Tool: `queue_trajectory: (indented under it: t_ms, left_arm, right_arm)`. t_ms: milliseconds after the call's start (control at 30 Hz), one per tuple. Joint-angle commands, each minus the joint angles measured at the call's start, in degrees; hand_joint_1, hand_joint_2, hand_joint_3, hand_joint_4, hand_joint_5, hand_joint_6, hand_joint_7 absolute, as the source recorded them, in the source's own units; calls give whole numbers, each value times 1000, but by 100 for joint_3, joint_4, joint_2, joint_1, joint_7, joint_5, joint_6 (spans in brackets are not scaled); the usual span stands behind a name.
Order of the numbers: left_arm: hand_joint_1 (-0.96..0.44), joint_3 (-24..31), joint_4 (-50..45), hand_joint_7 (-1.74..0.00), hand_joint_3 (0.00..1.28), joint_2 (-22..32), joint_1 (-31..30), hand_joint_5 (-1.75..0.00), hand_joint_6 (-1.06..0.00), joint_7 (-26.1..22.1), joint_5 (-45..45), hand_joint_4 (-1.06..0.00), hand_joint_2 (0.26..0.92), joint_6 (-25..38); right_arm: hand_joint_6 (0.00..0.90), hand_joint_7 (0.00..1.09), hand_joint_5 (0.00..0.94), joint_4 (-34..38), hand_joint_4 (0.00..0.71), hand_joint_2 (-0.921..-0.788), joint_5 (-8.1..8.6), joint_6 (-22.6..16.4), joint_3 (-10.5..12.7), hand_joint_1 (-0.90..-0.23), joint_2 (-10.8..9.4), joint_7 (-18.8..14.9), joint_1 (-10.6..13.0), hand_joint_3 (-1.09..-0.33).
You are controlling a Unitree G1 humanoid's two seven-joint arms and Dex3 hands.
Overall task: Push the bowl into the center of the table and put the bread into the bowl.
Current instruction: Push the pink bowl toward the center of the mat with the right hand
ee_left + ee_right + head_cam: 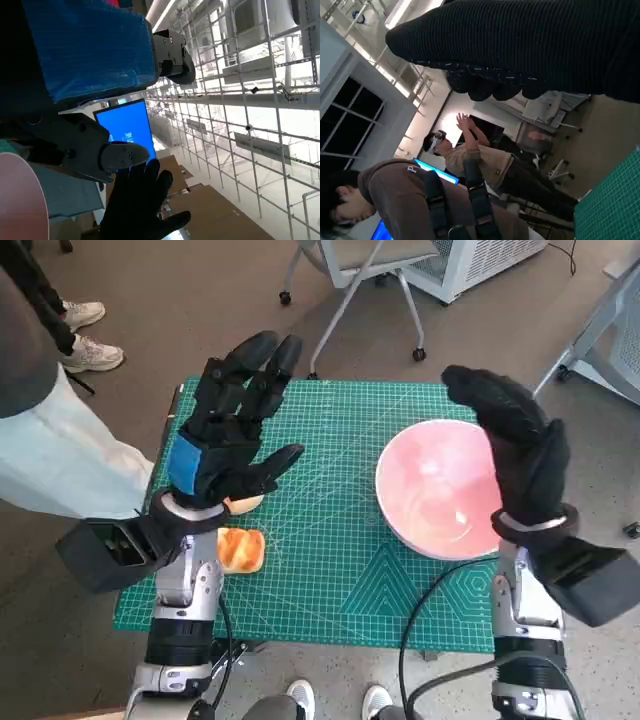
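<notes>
The blue-taped black left hand (232,430) hovers with fingers spread, holding nothing, above the orange bread (240,548). The black-gloved right hand (515,445), fingers apart and empty, hangs over the round pink bowl (432,490).

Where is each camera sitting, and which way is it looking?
Head view: on the robot's head, looking down at the green mat, pink bowl, bread, left hand and right hand.
Left wrist view: behind the left hand, facing up at ceiling grid; shares the bowl and right hand.
Right wrist view: behind the right hand, facing people; shares the mat.
</notes>
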State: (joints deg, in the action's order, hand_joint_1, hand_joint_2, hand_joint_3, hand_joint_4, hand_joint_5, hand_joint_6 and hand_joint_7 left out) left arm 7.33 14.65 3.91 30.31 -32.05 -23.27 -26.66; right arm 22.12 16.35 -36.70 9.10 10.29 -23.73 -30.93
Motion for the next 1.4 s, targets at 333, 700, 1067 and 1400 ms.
queue_trajectory:
  t_ms: [333, 700, 1067, 1400]
  left_arm:
    - [-121, 33, 145, -612, 429, 5, 6, -40, 1, 21, 66, -138, 875, -151]
    - [-166, 49, 207, -634, 429, 17, 10, -42, 1, 79, 147, -143, 874, -276]
    - [-206, 42, 194, -640, 425, 61, -18, -43, 1, 146, 229, -145, 876, -372]
    - [-210, 66, 178, -636, 419, 89, -43, -42, 1, 149, 234, -146, 877, -388]
  right_arm:
    - [118, 420, 1, 1971, 199, -921, 80, -625, 926, -662, 567, 312, -418, -775]
    - [108, 320, 0, 4022, 148, -921, -126, -691, 1304, -643, 994, 1091, -852, -824]
    - [150, 235, 3, 5018, 142, -921, -111, 225, 1448, -609, 973, 1556, -1019, -849]
    - [165, 209, 3, 5196, 146, -921, -84, 812, 1493, -627, 717, 1550, -1054, -818]
